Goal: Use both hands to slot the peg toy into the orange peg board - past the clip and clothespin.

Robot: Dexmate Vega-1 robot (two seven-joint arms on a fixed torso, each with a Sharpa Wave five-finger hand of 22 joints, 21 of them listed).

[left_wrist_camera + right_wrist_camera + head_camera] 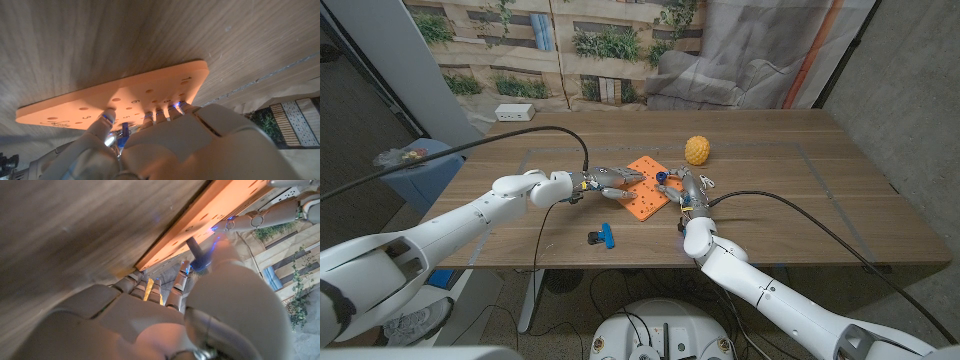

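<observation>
Peg board (pixel 645 186) mid-bench (pixel 800 200); left hand (pixel 605 181) on its left edge; right hand (pixel 690 196) w/ peg toy (pixel 663 177) at its right; clip (pixel 603 236) nearer front edge; ball (pixel 697 150) behind.

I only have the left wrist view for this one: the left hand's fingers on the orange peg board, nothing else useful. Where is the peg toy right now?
Observer: The right hand holds the blue peg toy at the peg board's far edge, on the robot's right.
Operator: Is it in a hole?
Observer: The right wrist view shows its end against the board near the edge; I cannot tell whether it is seated.
Operator: And the clip?
Observer: A blue clip lies on the table, nearer the robot than the board and apart from both hands.
</observation>
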